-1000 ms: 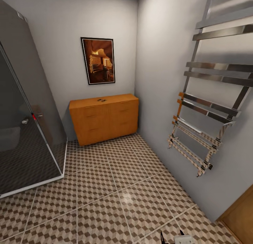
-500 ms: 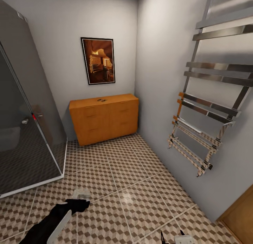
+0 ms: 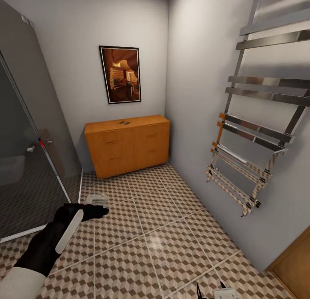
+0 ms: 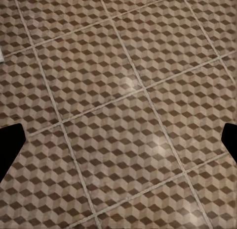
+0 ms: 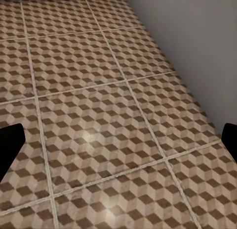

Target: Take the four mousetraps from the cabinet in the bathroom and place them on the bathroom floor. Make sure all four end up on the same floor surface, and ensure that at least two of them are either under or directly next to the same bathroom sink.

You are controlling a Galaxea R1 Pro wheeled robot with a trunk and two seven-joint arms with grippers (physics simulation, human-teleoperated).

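Left jaws (image 4: 118, 140) and right jaws (image 5: 118, 140) gape apart over bare bathroom floor (image 4: 123, 90); cabinet (image 3: 127, 145) far ahead.

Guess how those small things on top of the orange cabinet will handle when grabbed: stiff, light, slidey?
Too small to make out on the cabinet. The things look low and flat, so probably light, unlikely to roll, and apt to slide on the smooth wooden top.

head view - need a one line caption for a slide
Left arm raised over the cube-patterned bathroom floor, facing the orange-brown cabinet against the far wall.
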